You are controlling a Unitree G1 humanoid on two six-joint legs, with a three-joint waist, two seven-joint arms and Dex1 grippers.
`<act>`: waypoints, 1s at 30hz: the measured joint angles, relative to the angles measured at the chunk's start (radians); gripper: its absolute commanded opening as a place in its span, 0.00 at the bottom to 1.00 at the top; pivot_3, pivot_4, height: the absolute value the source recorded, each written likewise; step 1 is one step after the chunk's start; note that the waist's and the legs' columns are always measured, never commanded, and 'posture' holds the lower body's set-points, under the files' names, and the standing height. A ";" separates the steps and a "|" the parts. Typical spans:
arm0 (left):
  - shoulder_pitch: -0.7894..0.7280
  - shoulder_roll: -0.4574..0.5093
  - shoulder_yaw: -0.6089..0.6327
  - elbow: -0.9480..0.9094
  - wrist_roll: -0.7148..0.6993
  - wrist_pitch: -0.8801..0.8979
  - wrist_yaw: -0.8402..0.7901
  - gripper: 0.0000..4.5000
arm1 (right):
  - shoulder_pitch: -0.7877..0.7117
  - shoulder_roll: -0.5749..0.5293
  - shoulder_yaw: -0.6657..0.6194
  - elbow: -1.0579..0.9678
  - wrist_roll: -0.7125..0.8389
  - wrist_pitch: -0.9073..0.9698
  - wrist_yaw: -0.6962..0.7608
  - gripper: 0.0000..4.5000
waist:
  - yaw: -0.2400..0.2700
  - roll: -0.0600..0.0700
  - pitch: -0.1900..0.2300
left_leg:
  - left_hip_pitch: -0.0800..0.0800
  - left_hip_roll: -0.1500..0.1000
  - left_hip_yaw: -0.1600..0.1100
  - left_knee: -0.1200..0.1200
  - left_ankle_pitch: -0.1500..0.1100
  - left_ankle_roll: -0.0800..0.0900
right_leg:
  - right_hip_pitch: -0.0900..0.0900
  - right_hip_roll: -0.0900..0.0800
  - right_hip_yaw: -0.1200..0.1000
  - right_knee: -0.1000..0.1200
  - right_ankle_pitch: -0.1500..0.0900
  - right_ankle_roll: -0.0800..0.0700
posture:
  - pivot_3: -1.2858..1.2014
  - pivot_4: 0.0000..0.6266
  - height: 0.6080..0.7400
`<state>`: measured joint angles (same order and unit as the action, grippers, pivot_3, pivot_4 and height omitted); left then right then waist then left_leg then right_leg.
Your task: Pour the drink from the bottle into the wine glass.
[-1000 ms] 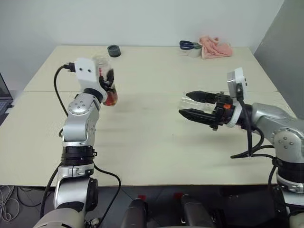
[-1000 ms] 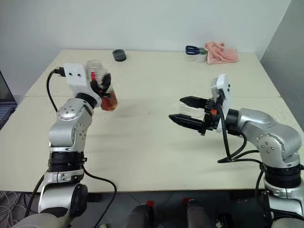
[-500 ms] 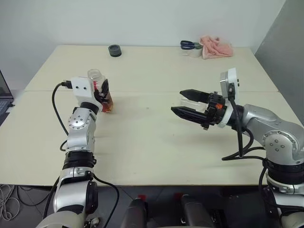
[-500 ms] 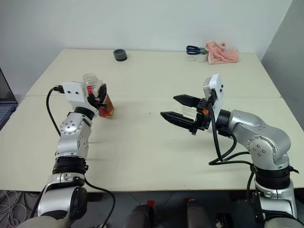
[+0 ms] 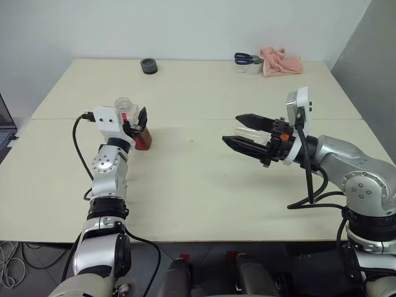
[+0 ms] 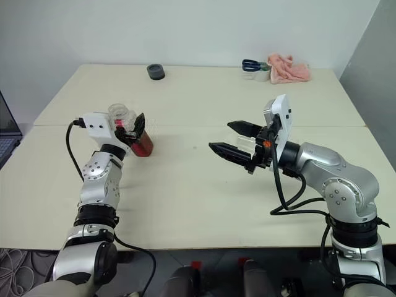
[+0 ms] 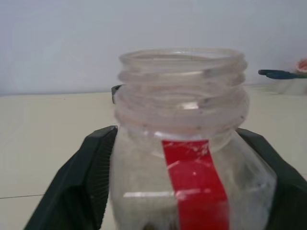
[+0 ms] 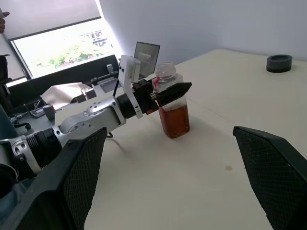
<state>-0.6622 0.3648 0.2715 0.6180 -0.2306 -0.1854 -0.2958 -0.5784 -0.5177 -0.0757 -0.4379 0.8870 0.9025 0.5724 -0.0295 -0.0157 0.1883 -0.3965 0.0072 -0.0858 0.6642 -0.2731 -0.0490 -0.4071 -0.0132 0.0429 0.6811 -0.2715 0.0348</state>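
The bottle, clear with a red label strip and an open neck, stands upright on the left of the table. The amber drink fills its lower part. My left gripper is level around its shoulders, and its fingers are spread open on either side of the bottle. My right gripper hovers over the middle right of the table, open wide and pointing toward the bottle. A pale glint shows between its fingers in the eye views. I cannot tell whether that is the wine glass.
A dark round cap lies near the far edge. A pink cloth and blue-handled scissors sit at the far right corner. A seam runs across the tabletop. A grey wall panel stands to the right.
My left arm has lowered the bottle from a raised position onto the table, and its fingers have spread away from the bottle. My right gripper has stayed open in place.
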 measured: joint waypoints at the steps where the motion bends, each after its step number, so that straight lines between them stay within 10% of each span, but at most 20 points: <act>1: 0.000 0.000 0.002 0.000 -0.002 0.000 0.000 1.00 | 0.000 0.000 0.000 0.000 0.000 0.000 -0.004 1.00 | 0.000 0.000 0.000 | 0.000 0.000 0.000 0.000 0.000 0.000 | 0.000 0.000 0.000 0.000 0.000 0.000 | 0.52 0.24 1.00; 30: 0.369 -0.074 -0.011 -0.541 -0.005 0.335 0.121 1.00 | 0.076 0.040 -0.005 -0.077 0.032 0.003 -0.121 1.00 | -0.001 -0.001 -0.001 | 0.001 0.001 0.000 0.000 0.000 0.000 | 0.000 0.000 0.001 0.000 0.000 0.000 | 0.52 0.24 1.00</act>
<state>-0.2928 0.2904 0.2603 0.0773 -0.2361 0.1491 -0.1751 -0.5022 -0.4777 -0.0804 -0.5149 0.9192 0.9059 0.4518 -0.0304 -0.0163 0.1877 -0.3959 0.0081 -0.0858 0.6644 -0.2731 -0.0491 -0.4068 -0.0128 0.0435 0.6815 -0.2714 0.0348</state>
